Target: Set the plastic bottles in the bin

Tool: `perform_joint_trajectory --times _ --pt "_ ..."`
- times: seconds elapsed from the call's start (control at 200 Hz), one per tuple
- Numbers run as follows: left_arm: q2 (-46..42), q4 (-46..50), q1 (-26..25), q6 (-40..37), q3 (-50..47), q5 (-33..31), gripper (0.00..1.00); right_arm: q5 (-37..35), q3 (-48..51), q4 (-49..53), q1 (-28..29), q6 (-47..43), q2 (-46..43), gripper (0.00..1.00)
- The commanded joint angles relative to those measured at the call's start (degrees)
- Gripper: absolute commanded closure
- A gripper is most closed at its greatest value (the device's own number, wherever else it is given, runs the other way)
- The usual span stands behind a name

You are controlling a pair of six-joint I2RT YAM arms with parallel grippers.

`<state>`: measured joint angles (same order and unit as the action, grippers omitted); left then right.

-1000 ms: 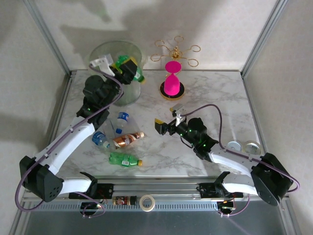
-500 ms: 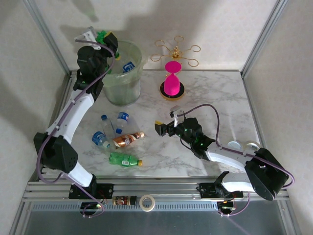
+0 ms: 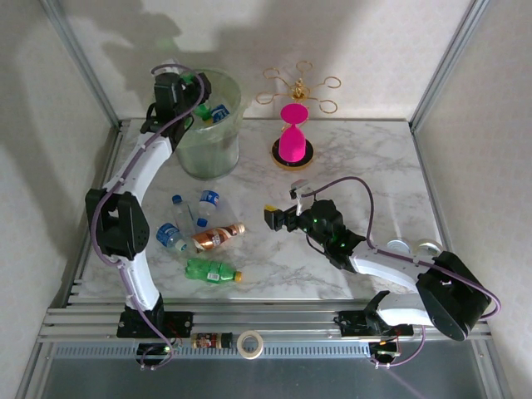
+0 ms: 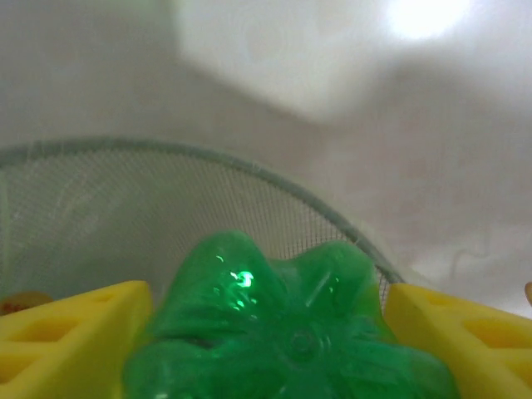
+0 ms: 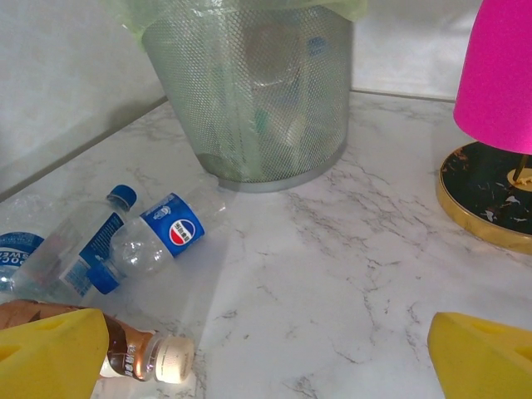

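Nearest, the right gripper (image 5: 266,341) stood wide open and empty beside a brown bottle (image 5: 137,356), with a clear bottle (image 5: 162,237) bearing the Pepsi roundel lying just beyond. Farther back, the bin (image 5: 249,108) held several bottles. Over its rim the left gripper (image 4: 268,293) had a green bottle (image 4: 283,341) between its fingers, though whether it gripped the bottle I could not tell.

A green bottle (image 4: 283,332) is seen base-first at the rim of the pale-green, mesh-walled bin (image 3: 208,154). Laid flat nearby are three clear blue-capped bottles (image 3: 206,204), a brown bottle (image 3: 218,237) and a second green bottle (image 3: 212,271).
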<state>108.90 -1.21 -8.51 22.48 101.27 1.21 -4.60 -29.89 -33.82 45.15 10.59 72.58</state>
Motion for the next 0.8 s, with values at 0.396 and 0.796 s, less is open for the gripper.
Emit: perform_joint_trajectory --times 0.396,0.796 --pt "-16.7 -10.2 0.3 4.9 -10.3 0.9 0.00 -0.1 -3.4 -0.1 0.1 2.0 3.6 0.01" --pt "-37.7 -22.8 -2.4 13.7 -42.4 6.7 0.00 5.4 -7.7 0.4 3.4 4.2 13.2 0.01"
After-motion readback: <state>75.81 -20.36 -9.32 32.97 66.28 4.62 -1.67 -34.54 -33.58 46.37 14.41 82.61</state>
